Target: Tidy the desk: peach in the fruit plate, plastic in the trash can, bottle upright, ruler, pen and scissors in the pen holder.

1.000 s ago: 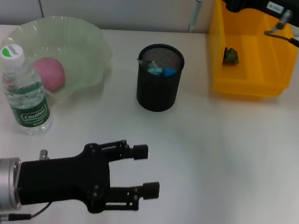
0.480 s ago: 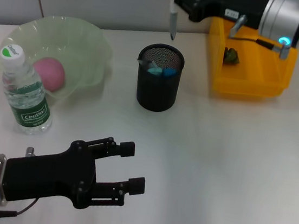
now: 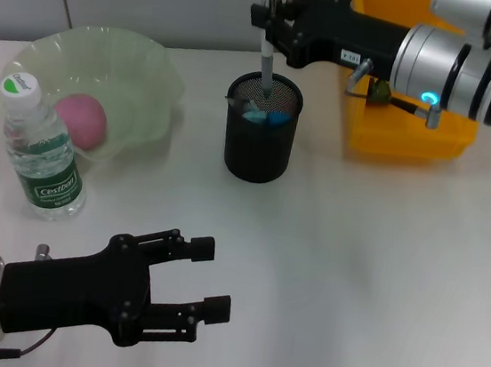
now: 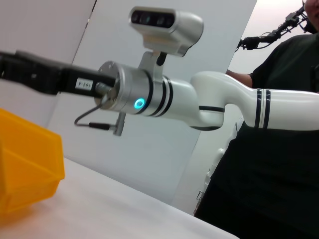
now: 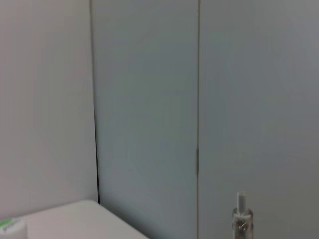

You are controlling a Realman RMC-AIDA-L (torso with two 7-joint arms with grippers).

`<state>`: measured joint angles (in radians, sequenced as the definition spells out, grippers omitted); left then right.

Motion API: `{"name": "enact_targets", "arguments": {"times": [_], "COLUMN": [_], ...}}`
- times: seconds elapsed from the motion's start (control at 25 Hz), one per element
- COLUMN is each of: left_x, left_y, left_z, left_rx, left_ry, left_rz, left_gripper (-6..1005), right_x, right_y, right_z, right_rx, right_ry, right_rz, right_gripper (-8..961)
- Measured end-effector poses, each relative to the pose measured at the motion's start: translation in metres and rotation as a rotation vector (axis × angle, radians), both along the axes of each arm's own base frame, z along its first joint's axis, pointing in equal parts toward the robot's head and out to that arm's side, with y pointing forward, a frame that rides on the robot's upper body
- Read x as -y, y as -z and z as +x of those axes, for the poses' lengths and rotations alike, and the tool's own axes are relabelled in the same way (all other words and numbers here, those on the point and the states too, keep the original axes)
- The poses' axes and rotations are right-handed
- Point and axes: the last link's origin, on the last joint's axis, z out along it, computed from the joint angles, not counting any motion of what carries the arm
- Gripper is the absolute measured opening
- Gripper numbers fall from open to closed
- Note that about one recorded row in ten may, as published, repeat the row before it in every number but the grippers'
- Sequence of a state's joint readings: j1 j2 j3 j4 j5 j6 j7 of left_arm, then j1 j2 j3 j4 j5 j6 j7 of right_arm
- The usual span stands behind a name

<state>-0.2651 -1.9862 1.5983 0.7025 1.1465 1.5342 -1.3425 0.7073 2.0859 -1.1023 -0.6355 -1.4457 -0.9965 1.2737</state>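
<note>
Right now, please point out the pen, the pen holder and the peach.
pen [image 3: 265, 47], head view, middle of its barrel
pen holder [image 3: 257, 154], head view, front mesh wall
peach [image 3: 82, 120], head view, centre of its pink skin

Right gripper [image 3: 268, 18] above pen holder [image 3: 261, 127], fingers closed on pen [image 3: 265, 34]. Pen upright, lower tip inside holder mouth. Blue items visible in holder. Yellow bin [image 3: 414, 106] behind right arm, small green object inside. Peach [image 3: 82, 120] in green fruit plate [image 3: 143, 72]. Bottle [image 3: 41, 149] upright, just in front of plate, touching its near rim. Left gripper [image 3: 207, 277] low over near table [image 3: 378, 271], fingers spread, holding nothing.
</note>
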Motion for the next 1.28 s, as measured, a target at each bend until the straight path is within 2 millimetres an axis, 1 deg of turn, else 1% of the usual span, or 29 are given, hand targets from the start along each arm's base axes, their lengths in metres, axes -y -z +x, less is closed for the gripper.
{"name": "enact_targets", "arguments": {"times": [0.24, 0.48, 0.76, 0.92, 1.0, 1.12, 1.2, 1.28], "left_x": [0.000, 0.001, 0.001, 0.000, 0.001, -0.001, -0.001, -0.003], "left_y": [-0.001, -0.002, -0.005, -0.007, -0.010, -0.017, -0.023, -0.031], "left_z": [0.000, 0.000, 0.000, -0.001, -0.004, -0.009, -0.012, -0.016], "left_rx": [0.005, 0.008, 0.009, 0.012, 0.004, -0.004, -0.002, -0.003], "left_ry": [0.006, 0.009, 0.009, 0.007, 0.009, 0.005, -0.005, -0.020], "left_rz": [0.000, -0.005, -0.006, 0.000, 0.004, 0.014, 0.020, 0.026], "left_gripper": [829, 829, 829, 829, 829, 829, 829, 829], "right_x": [-0.003, 0.000, 0.002, 0.009, 0.017, 0.031, 0.041, 0.048], "right_y": [0.014, 0.016, 0.015, 0.003, -0.010, -0.023, -0.032, -0.038], "right_z": [0.009, 0.015, 0.019, 0.020, 0.024, 0.032, 0.041, 0.048], "right_rx": [0.023, 0.026, 0.016, -0.073, -0.161, -0.240, -0.281, -0.294], "right_ry": [0.057, 0.070, 0.082, 0.069, 0.044, 0.010, 0.013, 0.032], "right_rz": [-0.013, -0.017, -0.016, -0.004, 0.023, 0.040, 0.002, -0.075], "right_gripper": [160, 193, 348, 448, 517, 620, 628, 636]}}
